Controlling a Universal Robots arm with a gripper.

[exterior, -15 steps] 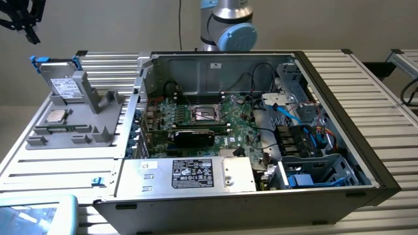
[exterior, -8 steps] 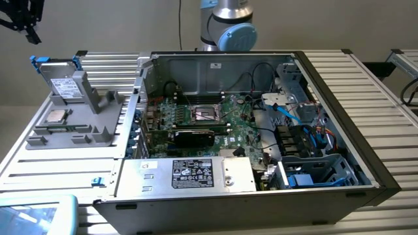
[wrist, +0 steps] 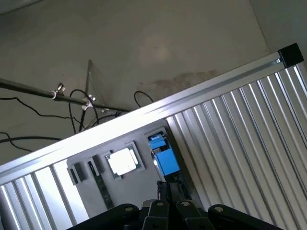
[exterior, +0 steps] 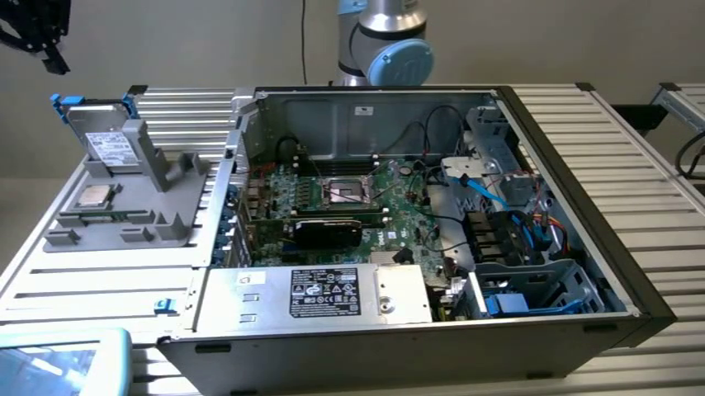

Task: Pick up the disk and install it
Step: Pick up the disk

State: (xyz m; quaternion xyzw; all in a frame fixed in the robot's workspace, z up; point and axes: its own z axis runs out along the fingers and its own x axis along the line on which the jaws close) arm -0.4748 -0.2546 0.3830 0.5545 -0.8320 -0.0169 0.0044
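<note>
You have one disk (exterior: 108,144) upright in one grey holder (exterior: 165,224), nine o'clock of one computer case (exterior: 319,111). Your end effector (wrist: 168,191) is closed, empty.

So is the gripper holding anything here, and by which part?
Nothing is held. The gripper is shut and empty, clear of the disk, which stands upright in its grey holder.

Silver-grey disk (exterior: 108,142), white label, bright blue carrier with handles up. Stands upright on edge, slotted in grey holder (exterior: 165,177) at the exterior view's left. In wrist view disk (wrist: 165,160) edge-on, blue side showing.
</note>
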